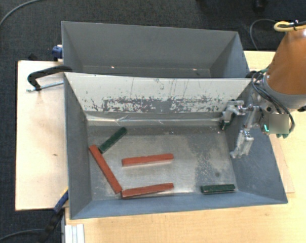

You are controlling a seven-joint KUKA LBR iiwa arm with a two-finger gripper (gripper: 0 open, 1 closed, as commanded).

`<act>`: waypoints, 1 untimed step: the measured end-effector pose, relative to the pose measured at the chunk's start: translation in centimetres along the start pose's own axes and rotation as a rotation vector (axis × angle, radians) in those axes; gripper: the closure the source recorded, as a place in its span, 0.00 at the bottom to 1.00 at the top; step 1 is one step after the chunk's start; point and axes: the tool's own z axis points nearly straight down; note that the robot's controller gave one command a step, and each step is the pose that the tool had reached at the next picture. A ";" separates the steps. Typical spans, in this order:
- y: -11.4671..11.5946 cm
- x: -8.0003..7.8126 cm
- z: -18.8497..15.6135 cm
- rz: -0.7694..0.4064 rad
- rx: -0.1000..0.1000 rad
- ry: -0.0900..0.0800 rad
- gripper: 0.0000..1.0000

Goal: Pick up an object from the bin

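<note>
Grey metal bin (77, 151), gripper (240, 148) by right wall, near dark green bar (217, 189), grip state unclear.

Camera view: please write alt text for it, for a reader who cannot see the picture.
The gripper hangs at the right side of a grey bin, with a dark green bar on the floor near it. Further left lie three red bars and a second green bar.

Dark green bar (217, 189) lies flat, front right.
</note>
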 end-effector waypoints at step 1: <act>7.0 -4.0 9.9 -0.170 -0.002 -0.001 0.00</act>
